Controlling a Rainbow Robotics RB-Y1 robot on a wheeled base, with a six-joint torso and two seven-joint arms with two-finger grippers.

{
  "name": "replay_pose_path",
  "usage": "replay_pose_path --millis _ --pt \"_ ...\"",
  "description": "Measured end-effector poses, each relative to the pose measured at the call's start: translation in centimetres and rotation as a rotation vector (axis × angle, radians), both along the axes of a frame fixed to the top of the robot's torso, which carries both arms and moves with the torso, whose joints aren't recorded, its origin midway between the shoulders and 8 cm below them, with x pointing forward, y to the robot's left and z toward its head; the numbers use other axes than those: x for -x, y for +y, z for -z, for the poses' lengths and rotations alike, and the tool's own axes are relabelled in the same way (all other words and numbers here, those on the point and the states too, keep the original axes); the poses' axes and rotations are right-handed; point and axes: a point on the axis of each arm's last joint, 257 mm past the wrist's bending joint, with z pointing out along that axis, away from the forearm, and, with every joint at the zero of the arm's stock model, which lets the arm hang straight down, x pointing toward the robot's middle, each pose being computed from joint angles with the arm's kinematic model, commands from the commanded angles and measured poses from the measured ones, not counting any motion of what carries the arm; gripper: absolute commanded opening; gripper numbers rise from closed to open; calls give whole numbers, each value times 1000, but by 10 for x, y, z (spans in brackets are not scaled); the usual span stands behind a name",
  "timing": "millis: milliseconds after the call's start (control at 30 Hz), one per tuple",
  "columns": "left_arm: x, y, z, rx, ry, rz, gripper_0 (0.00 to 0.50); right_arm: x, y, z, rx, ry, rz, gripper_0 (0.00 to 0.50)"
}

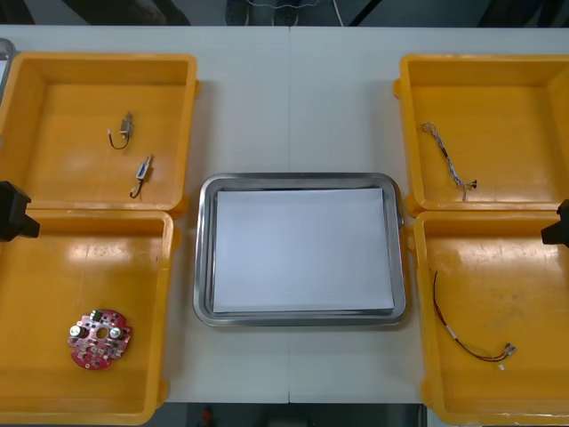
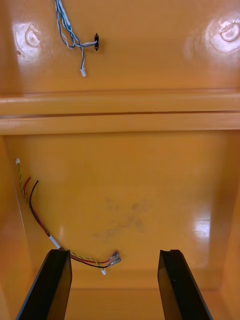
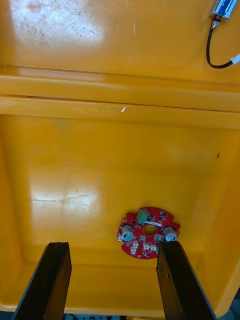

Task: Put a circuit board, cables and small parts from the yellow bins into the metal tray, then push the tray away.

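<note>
Table [image 1: 293, 98], left hand [image 3: 112, 246] spread; right hand [image 2: 114, 253] spread

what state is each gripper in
left gripper: open, empty, over the bin with the circuit board
right gripper: open, empty, over the bin with the red and yellow cable

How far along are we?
Nothing loaded: the metal tray has a bare white lining. Nothing gripped: open left claw faces the round red circuit board, open right claw the red and yellow cable. Those, the twisted blue and white cable, small metal parts and the push remain.
</note>
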Motion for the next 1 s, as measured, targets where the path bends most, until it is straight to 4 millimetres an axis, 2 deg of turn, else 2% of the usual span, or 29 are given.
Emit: replay_pose_path --millis 300,633,800,1000 --pt "10 -2 18 24 22 1 500 23 10 6 45 -6 -50 500" --pt "23 -9 44 76 35 10 500 59 18 32 56 47 -72 500" --pt "30 -11 58 88 34 32 500 66 25 43 29 47 -51 500" --pt "40 -16 78 98 53 61 500 75 25 59 81 54 -41 500"
